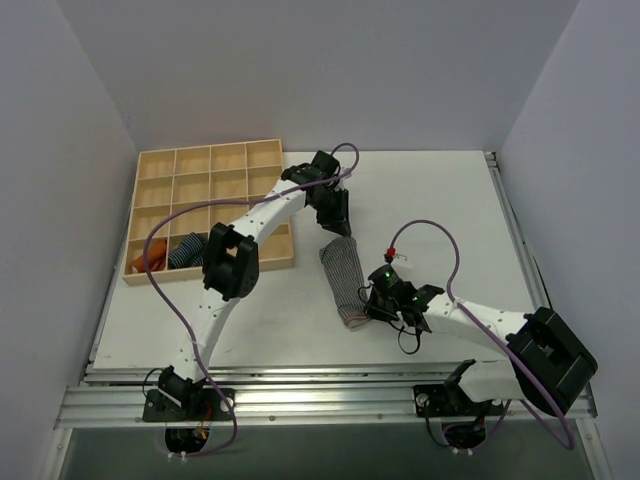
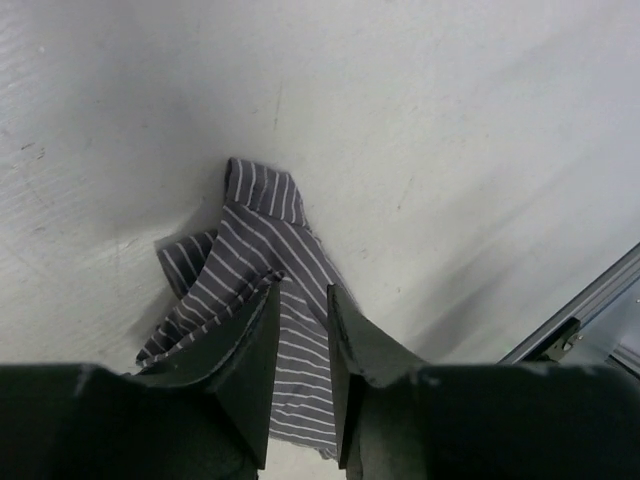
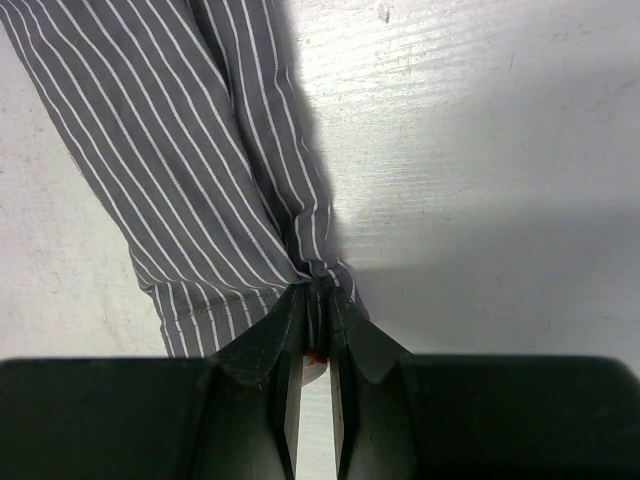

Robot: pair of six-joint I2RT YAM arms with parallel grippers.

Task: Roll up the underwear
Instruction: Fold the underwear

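Right fingers [image 3: 292,318] are clamped on the near end of the underwear [image 1: 343,280], which is laid lengthwise on the desk [image 1: 280,320], running away toward the left fingers [image 2: 265,315], held slightly apart over its far end.

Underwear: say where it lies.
Top view: the underwear lies mid-table, right of the wooden tray, stretched between the left end effector and the right end effector.

Walls [image 1: 300,70]: we see plain grey panels on three sides.
Table [image 1: 440,200]: we see a white top.
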